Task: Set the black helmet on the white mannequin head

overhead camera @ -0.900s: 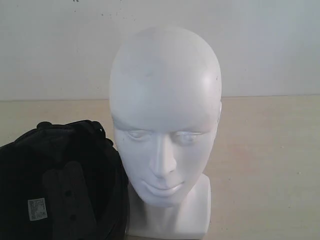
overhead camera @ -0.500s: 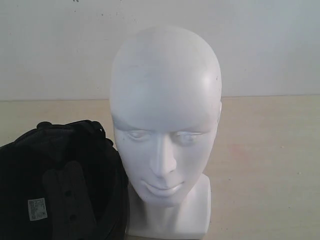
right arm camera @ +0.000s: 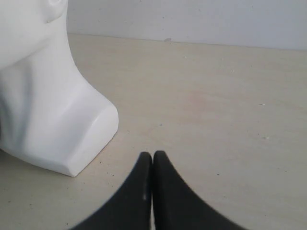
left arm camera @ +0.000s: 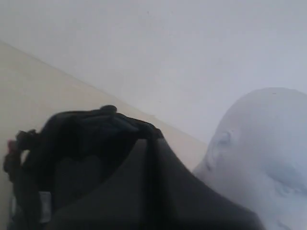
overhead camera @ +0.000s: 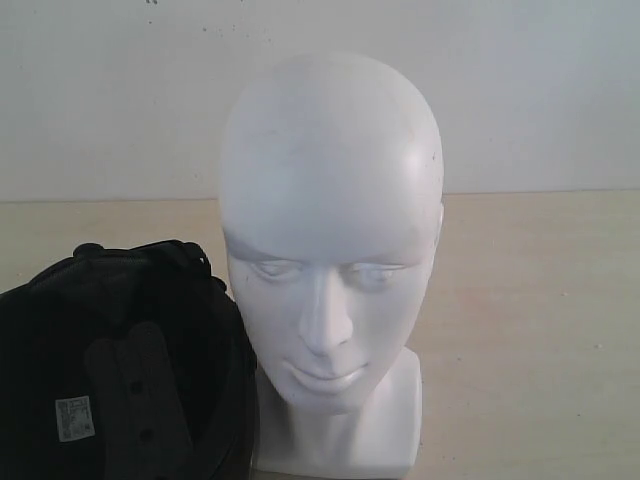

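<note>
Nothing has visibly moved; the black helmet (overhead camera: 120, 360) lies unchanged.

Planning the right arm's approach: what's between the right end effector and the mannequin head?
Nothing: in the right wrist view, only bare table separates the right end effector from the white mannequin head.

Exterior view close and frontal to the white mannequin head (overhead camera: 330, 250), facing the far wall (overhead camera: 520, 90), left wrist view low, just in front of the black helmet (left arm camera: 86, 139), right wrist view low over the table (right arm camera: 216, 96) by the neck base, all share the head
</note>
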{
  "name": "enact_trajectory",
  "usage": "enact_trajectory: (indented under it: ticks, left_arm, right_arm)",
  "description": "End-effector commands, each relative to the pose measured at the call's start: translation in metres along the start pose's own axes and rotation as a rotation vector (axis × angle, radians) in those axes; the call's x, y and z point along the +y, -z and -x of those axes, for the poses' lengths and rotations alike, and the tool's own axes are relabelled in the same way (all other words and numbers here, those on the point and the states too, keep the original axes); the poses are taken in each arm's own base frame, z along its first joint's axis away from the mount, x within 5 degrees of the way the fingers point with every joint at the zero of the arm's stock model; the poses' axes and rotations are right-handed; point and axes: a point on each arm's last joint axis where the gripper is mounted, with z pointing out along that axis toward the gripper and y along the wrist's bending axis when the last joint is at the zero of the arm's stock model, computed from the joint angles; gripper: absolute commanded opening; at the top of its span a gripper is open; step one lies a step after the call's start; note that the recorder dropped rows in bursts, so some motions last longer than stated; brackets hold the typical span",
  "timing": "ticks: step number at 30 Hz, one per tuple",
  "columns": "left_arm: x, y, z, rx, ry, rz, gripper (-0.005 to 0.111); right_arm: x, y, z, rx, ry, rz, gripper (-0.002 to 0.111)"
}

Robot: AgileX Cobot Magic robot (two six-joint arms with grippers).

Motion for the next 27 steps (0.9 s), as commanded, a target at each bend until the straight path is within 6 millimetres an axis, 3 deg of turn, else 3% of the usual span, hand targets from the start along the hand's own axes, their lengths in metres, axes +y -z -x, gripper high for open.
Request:
enact_trajectory:
  ticks: [1,4,9,12,14,17,19,27]
  left_arm:
    - [-0.012,0.002,-0.007,0.097,0.052,-0.126,0.004]
    - [-0.021,0.003,-0.021,0.246,-0.187,-0.247,0.004]
    - [-0.019,-0.016,-0.031,0.506,-0.139,-0.217,0.004]
    - [-0.024,-0.037,-0.03,0.629,-0.195,-0.286,0.005]
    - [-0.029,-0.05,-0.025,0.709,-0.249,-0.346,0.014]
    - [-0.034,-0.066,-0.02,0.811,-0.37,-0.449,0.053]
    - [-0.034,-0.074,-0.021,0.874,-0.416,-0.508,0.064]
    - [-0.027,-0.099,-0.04,0.916,-0.803,-0.663,0.062]
  right_arm:
    - [0.0,0.0,0.001,-0.01,0.009,0.0,0.0]
    - [0.0,0.0,0.001,-0.01,0.009,0.0,0.0]
    - [0.0,0.0,0.001,-0.014,0.009,0.0,0.0]
    - [0.0,0.0,0.001,-0.014,0.009,0.0,0.0]
    - [0.0,0.0,0.001,-0.014,0.009,0.0,0.0]
    - [0.0,0.0,0.001,-0.014,0.009,0.0,0.0]
    - [0.0,0.0,0.001,-0.014,0.009,0.0,0.0]
    - [0.0,0.0,0.001,-0.015,0.008,0.0,0.0]
